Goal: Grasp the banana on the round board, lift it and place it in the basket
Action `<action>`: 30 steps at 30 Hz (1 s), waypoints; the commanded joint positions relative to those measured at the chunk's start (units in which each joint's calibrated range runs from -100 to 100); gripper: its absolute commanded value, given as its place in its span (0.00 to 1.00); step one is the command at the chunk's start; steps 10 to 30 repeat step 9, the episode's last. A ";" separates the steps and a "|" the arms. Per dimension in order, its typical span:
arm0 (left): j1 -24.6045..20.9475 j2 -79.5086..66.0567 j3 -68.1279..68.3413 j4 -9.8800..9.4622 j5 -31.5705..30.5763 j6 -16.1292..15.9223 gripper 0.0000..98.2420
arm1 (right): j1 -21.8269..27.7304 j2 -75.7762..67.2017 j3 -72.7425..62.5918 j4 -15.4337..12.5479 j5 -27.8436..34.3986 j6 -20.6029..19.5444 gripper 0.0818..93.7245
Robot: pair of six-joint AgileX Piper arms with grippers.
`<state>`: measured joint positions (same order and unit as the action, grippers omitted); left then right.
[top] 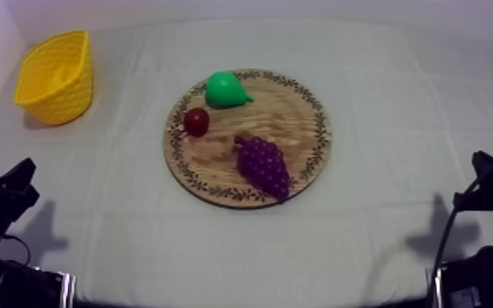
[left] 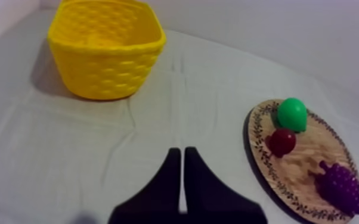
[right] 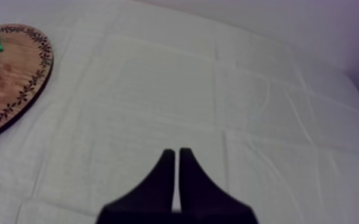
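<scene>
Three toy fruits sit on the round wooden board [left: 313,149] ahead and to the right of my left end effector [left: 183,156]: a pear [left: 292,114], a small red fruit [left: 281,142] close to it, and a bunch of grapes [left: 340,187] nearer me. The end effector itself is closed on nothing, its fingers together in a narrow wedge well above the table [left: 68,161]. The yellow basket [left: 104,65] stands upright ahead and to the left, well apart from the board, and its wall hides the inside. In the right wrist view, my right end effector [right: 176,156] is likewise closed and empty, with the board's edge and the pear far ahead to its left. In the top view both arms rest at the near corners, the board lies between them, and the basket is on the left arm's side, so I judge that arm the natural one for it. I find no banana on the board. Whether it lies in the basket I cannot tell, yellow against yellow. I can read no brand, label or writing, and the board's rim bears only a leaf pattern.
</scene>
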<state>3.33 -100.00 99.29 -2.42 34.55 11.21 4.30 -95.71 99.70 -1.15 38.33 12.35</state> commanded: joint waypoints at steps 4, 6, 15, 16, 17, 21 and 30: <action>0.09 0.00 0.04 0.05 -0.10 0.54 0.00 | -0.01 -0.04 -0.03 0.01 0.05 0.08 0.01; 0.10 0.00 0.04 0.05 -0.11 0.63 0.00 | -0.01 -0.04 -0.03 0.01 0.05 0.08 0.01; 0.10 0.00 0.04 0.06 -0.11 0.61 0.00 | -0.01 -0.04 -0.03 0.01 0.05 0.08 0.01; 0.10 0.00 0.04 0.06 -0.11 0.61 0.00 | -0.01 -0.04 -0.03 0.01 0.05 0.08 0.01; 0.10 0.00 0.04 0.06 -0.11 0.61 0.00 | -0.01 -0.04 -0.03 0.01 0.05 0.08 0.01; 0.10 0.00 0.04 0.06 -0.11 0.61 0.00 | -0.01 -0.04 -0.03 0.01 0.05 0.08 0.01; 0.10 0.00 0.04 0.06 -0.11 0.61 0.00 | -0.01 -0.04 -0.03 0.01 0.05 0.08 0.01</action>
